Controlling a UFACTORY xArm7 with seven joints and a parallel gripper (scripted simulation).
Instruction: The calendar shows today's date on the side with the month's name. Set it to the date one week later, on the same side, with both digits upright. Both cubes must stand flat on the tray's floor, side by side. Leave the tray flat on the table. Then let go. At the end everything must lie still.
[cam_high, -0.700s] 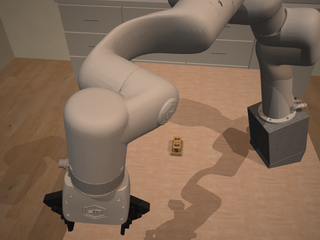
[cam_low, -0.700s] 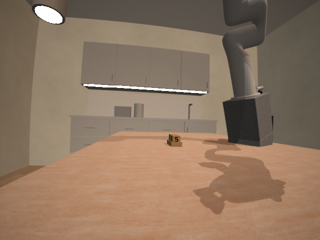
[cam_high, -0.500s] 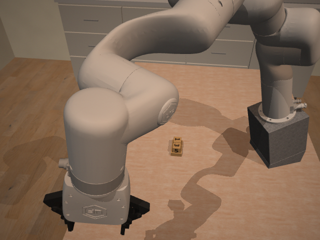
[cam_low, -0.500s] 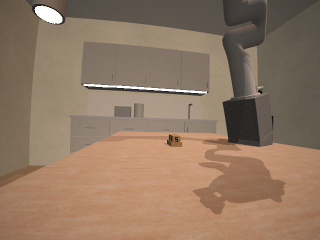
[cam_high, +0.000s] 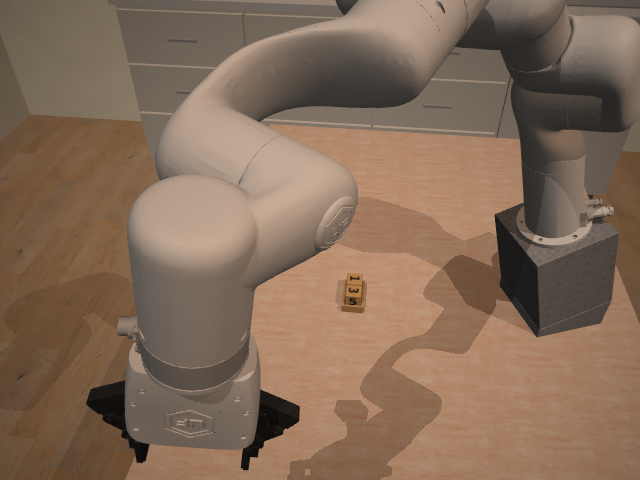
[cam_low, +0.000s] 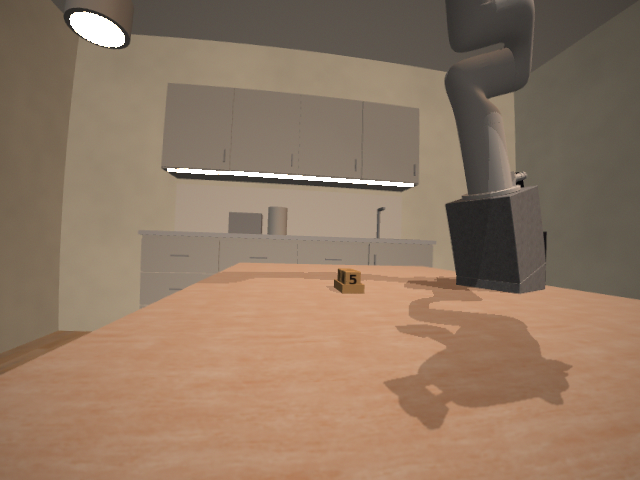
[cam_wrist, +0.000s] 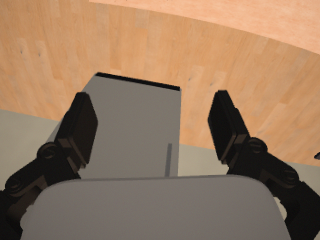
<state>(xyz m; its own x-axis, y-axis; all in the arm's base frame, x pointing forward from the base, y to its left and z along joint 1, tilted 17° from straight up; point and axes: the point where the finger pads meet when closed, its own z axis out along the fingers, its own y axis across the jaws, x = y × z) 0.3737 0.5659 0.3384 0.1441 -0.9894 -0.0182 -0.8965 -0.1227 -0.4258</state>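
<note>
The small wooden tray (cam_high: 353, 310) (cam_low: 353, 290) sits on the table with two wooden cubes side by side in it. The near cube (cam_high: 353, 290) (cam_low: 352, 279) shows 3 on top and an upright 5 on its end face. The far cube (cam_high: 354, 277) shows 1 on top. In the exterior view the cubes' left faces are seen edge-on, with dark digits too slanted to read; the month's name cannot be seen. My gripper (cam_high: 192, 463) (cam_wrist: 152, 105) is open and empty, high up and well away from the tray, at the lower left in the top view.
The robot's base block (cam_high: 576, 281) (cam_low: 483, 245) stands right of the tray. The arm arches over the back of the table. The wrist view shows a grey cabinet (cam_wrist: 132, 125), wooden floor (cam_wrist: 35, 65) and the table's edge, with no tray or cube.
</note>
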